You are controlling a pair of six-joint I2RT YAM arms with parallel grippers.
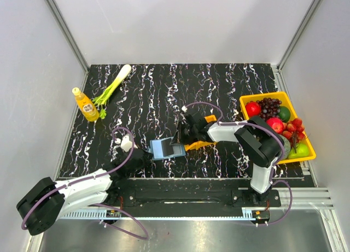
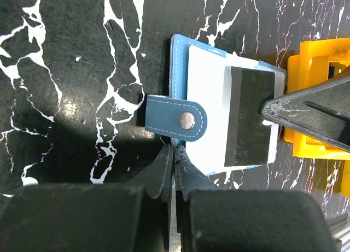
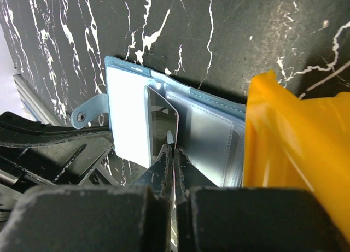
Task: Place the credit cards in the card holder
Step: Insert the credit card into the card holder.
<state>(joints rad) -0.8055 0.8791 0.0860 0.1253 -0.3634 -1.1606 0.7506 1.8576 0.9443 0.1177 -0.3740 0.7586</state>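
The blue card holder [image 1: 160, 148] lies open on the marbled table, its pale inside [image 2: 206, 93] facing up and its snap strap [image 2: 176, 118] folded over the edge. My left gripper [image 2: 175, 151] is shut on the holder's left edge, just below the strap. A dark credit card [image 2: 249, 119] stands over the inside, pinched by my right gripper [image 3: 176, 148]. In the right wrist view the credit card [image 3: 160, 114] sits on edge between the white flap [image 3: 128, 115] and the clear pockets [image 3: 210, 137]. From above, the right gripper [image 1: 178, 141] is over the holder's right side.
A small orange tray [image 1: 199, 144] lies right beside the holder, under the right arm. A yellow bin of fruit [image 1: 261, 97] stands at the right edge. A juice bottle [image 1: 86, 104] and a green onion [image 1: 112, 85] lie at the far left.
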